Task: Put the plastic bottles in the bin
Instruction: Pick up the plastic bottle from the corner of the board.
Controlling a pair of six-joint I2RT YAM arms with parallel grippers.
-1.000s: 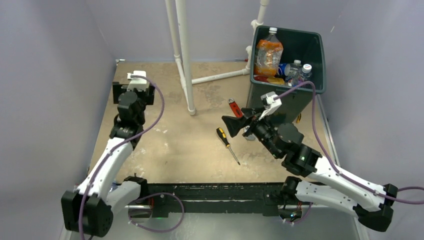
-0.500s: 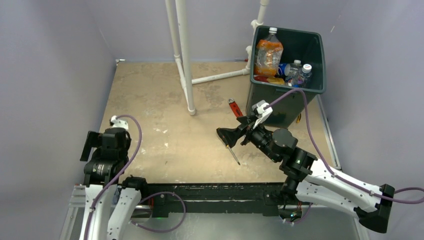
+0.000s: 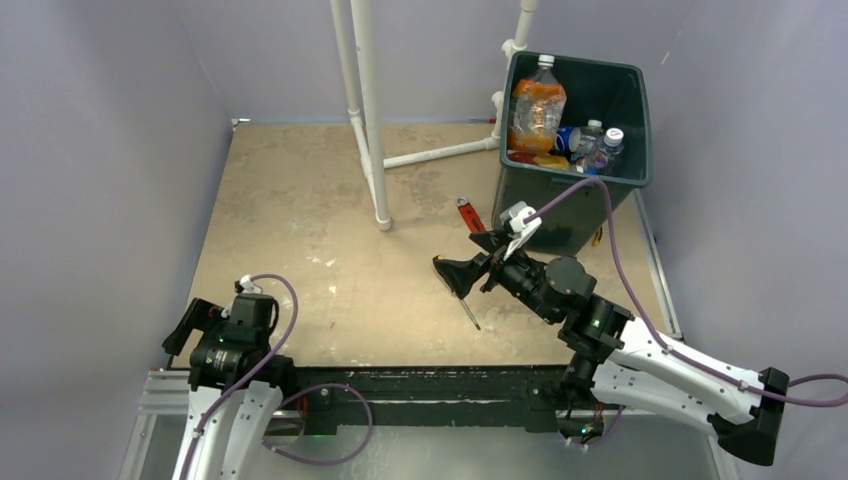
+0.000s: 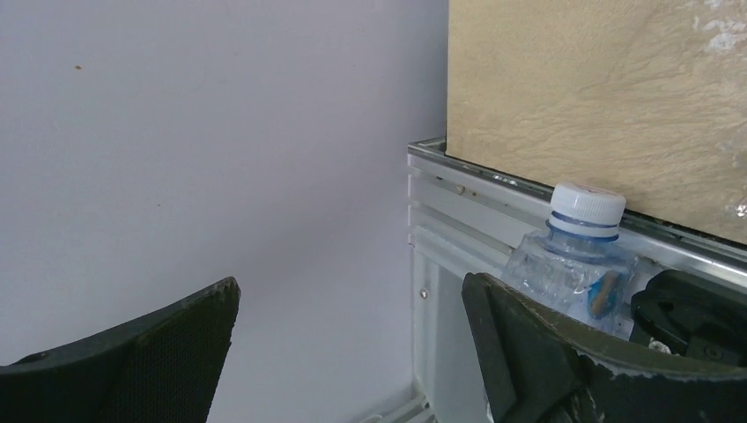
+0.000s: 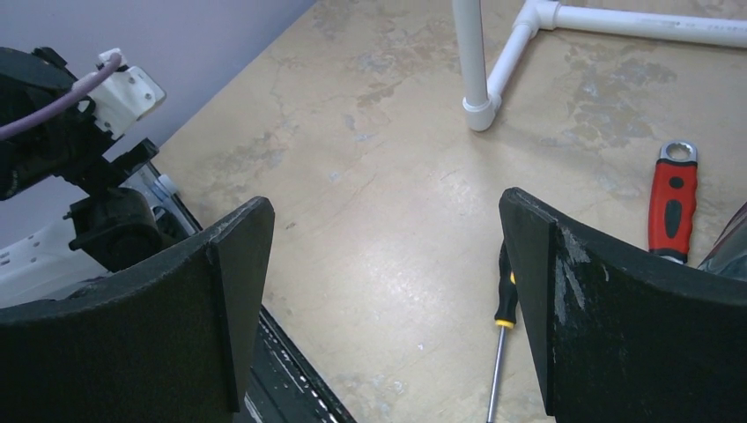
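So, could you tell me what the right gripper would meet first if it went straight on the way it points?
Probably the left wall: the open right gripper points level, well above the tabletop; depth is unclear.

I see left half of bench bare: wide passage. White pipe frame stands at far middle, crossbar reaching toward bin in far right corner, blocking straight line there. Wrench and screwdriver lie below right gripper. Off near left corner, bottle sits beside rail; side wall crowds left gripper: tight.
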